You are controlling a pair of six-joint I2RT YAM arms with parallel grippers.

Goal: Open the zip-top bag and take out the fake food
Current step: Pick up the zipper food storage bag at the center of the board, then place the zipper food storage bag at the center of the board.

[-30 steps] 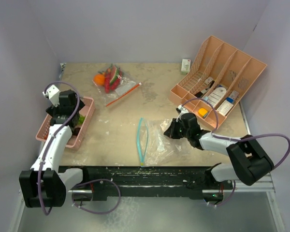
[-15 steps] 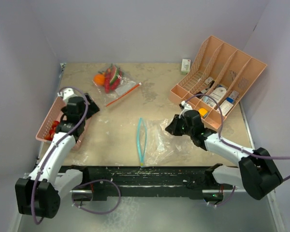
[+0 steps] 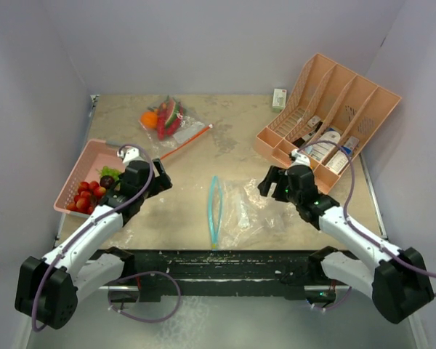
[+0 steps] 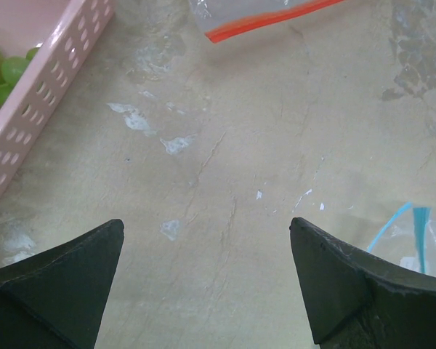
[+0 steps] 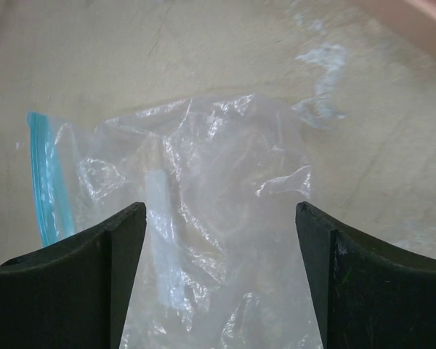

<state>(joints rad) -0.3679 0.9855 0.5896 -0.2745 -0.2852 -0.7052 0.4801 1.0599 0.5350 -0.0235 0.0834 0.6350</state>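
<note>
A clear zip-top bag (image 3: 236, 211) with a blue zip strip (image 3: 214, 211) lies flat and crumpled mid-table; nothing shows inside it. My right gripper (image 3: 266, 187) hangs open just over its right end; in the right wrist view the bag (image 5: 218, 182) lies under the open gripper (image 5: 219, 207), not pinched. My left gripper (image 3: 162, 177) is open over bare table, between the pink basket (image 3: 78, 169) and the bag. Fake food lies in the basket: red strawberries (image 3: 83, 196), a plum (image 3: 107, 182), a green piece (image 3: 110, 171). A second bag (image 3: 167, 120) with an orange zip holds more fake food at the back.
A peach divided organiser (image 3: 334, 116) with white bottles and boxes stands at the back right, close behind my right arm. A small white box (image 3: 279, 97) sits beside it. In the left wrist view the basket wall (image 4: 51, 80) is at the upper left.
My right gripper has opened and let go of the clear bag, which has settled on the table. My left arm has swung from over the basket toward the table's middle.
</note>
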